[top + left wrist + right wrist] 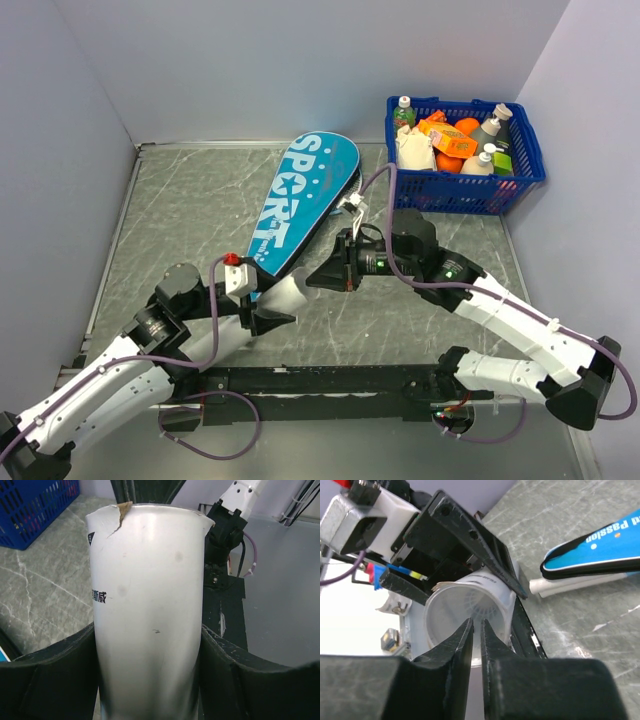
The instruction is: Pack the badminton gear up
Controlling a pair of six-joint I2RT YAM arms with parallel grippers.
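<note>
The left gripper (150, 652) is clamped around the white tube (150, 580), one black finger (55, 680) pressed to each side of the tube's wall, so the jaws stand fairly wide. The tube's rim is torn and chipped at the 11 o'clock edge in the left wrist view. At the tube's open mouth sits the right gripper (476, 626), its tips right at the lower rim and its jaws drawn nearly together with only a thin slit between them; whether they pinch anything there I cannot tell. Down inside the tube a white ribbed shape (481, 606) shows, apparently a shuttlecock. From above, the right gripper lies at about 2 o'clock of the tube, just beside it. The blue bag (305, 195) lettered SPORT lies flat on the grey marbled table (180, 220) at 12 o'clock of the tube, nearby. The blue mesh basket (520, 172), holding bottles and orange packs, stands well apart at 1 o'clock in the far corner.
</note>
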